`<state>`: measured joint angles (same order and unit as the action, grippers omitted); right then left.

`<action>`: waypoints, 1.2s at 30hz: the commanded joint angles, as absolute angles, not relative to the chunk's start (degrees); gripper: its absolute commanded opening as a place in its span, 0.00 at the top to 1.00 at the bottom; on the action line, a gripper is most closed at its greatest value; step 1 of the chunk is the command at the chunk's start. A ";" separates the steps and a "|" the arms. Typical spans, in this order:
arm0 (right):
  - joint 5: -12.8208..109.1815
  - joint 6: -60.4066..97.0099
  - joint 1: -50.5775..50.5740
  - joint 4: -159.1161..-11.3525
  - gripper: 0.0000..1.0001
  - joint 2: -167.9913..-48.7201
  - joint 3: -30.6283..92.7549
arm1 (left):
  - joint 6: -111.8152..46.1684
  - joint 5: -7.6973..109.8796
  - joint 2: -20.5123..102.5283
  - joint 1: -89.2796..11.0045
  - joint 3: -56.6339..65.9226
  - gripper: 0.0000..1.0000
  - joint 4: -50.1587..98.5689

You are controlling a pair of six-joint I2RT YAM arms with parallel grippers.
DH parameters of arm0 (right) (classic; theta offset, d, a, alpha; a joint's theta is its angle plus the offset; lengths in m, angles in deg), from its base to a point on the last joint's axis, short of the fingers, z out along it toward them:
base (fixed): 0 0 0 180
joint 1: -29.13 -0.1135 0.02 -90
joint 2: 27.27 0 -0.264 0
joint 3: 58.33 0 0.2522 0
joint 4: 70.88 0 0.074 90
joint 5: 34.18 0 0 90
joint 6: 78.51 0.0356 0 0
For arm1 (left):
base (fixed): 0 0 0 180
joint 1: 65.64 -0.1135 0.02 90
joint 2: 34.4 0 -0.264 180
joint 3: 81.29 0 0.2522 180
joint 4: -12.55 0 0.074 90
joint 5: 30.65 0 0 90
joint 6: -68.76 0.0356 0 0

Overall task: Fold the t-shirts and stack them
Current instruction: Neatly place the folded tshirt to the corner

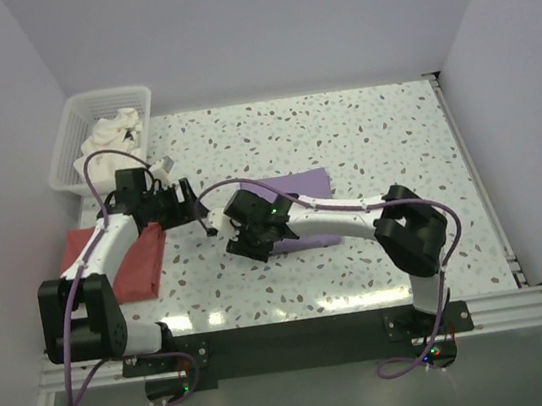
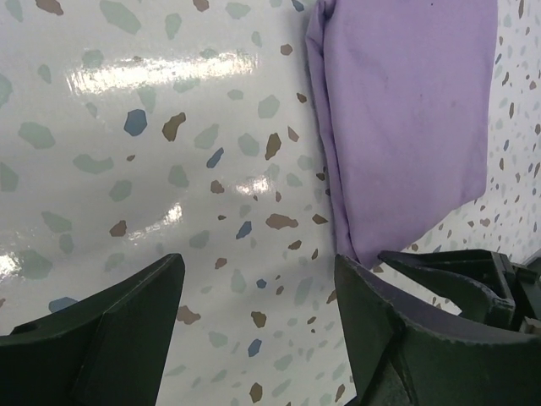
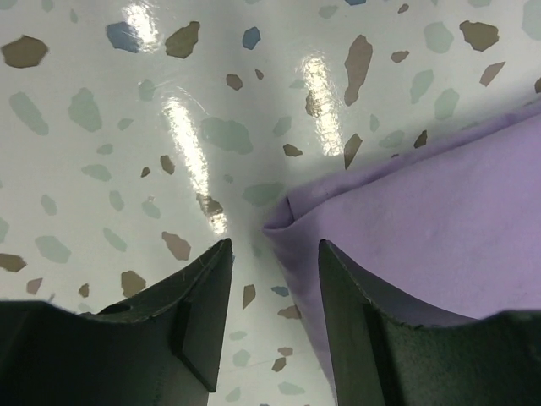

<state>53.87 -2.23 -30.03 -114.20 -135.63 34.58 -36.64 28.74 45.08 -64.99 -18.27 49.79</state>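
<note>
Lilac and coral: two t-shirts lie on the speckled terrazzo table (image 1: 362,130), one of each colour. The lilac t-shirt (image 1: 303,182) is folded into a flat rectangle at the centre of the top view, partly under the right arm. The coral t-shirt (image 1: 143,263) lies folded at the left edge, partly under the left arm. One white lattice basket (image 1: 65,141) stands in the upper left corner with crumpled white cloth (image 1: 110,133) inside.

Each of the two arms has one pincer. The left gripper (image 2: 258,266) is released, with bare table between its fingers and the lilac shirt's edge just to their right. The right gripper (image 3: 275,249) is also spread, at the shirt's folded corner, with its right finger (image 3: 363,321) over the cloth and clamping nothing.
</note>
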 commanded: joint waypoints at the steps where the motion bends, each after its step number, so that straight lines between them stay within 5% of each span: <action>1: 56.69 -3.98 -30.38 -109.08 0.51 -138.62 32.51 | -38.03 28.94 45.14 -65.55 -19.45 0.23 48.02; 8: 59.16 -4.68 -30.38 -105.12 0.55 -142.41 29.79 | -38.91 27.54 48.12 -65.55 -20.24 0.19 46.61; 12: 58.72 -4.86 -30.20 -104.94 1.00 -140.13 29.26 | -41.28 25.70 49.89 -65.46 -21.81 0.20 43.37; 15: 56.80 -5.65 -29.15 -106.08 1.00 -137.06 30.31 | -45.14 22.89 52.61 -65.29 -22.87 0.19 38.80; 19: 50.82 -5.04 -25.99 -107.23 1.00 -132.84 31.63 | -51.98 19.28 55.77 -64.32 -24.37 0.00 31.16; 36: 42.99 -3.28 -25.54 -105.91 1.00 -130.28 33.03 | -74.32 15.85 64.11 -56.67 -31.58 0.00 3.20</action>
